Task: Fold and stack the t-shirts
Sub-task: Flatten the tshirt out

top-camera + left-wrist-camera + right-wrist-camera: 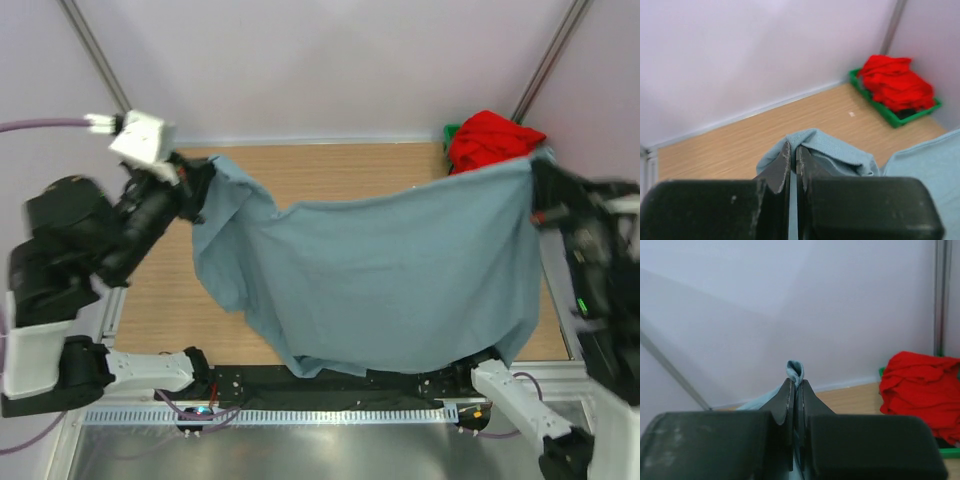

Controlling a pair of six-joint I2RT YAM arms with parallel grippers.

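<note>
Grey-blue t-shirt point(400, 270) hangs clamped in left fingers point(777, 170) and right fingers point(782, 402), red t-shirt point(490, 138) in green tray point(888, 118).

The top view looks steeply down from above the near edge over the whole table point(340, 175), while both wrist views peer from high up past their fingers point(776, 172) toward the far edge, all three sharing the red shirt point(488, 140) at the far right corner.

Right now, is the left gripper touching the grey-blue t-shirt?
Touching. The left wrist view shows the left gripper shut on a fold of the grey-blue t-shirt.
</note>
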